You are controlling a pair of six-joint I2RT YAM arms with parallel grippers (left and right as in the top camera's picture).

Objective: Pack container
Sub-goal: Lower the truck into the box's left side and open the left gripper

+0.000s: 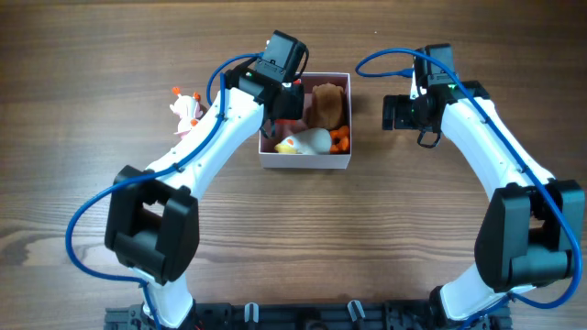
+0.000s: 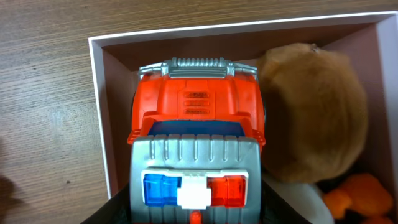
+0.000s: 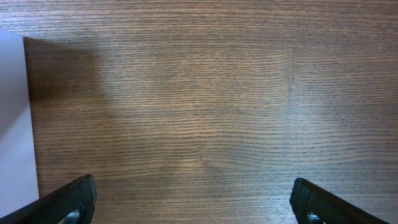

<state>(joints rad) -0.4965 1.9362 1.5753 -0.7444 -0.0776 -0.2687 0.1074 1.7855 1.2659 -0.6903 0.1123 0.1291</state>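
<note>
The container is a small square white-walled box with a pink inside, at the table's middle back. It holds a brown plush, a white and yellow toy and an orange toy. My left gripper is over the box's left part. In the left wrist view my left gripper is shut on a red and grey toy truck with blue and red roof lights, inside the container's wall, next to the brown plush. My right gripper is open and empty over bare wood.
A small white, pink and orange toy lies on the wooden table left of the container, beside my left arm. The container's outer right wall shows at the left edge of the right wrist view.
</note>
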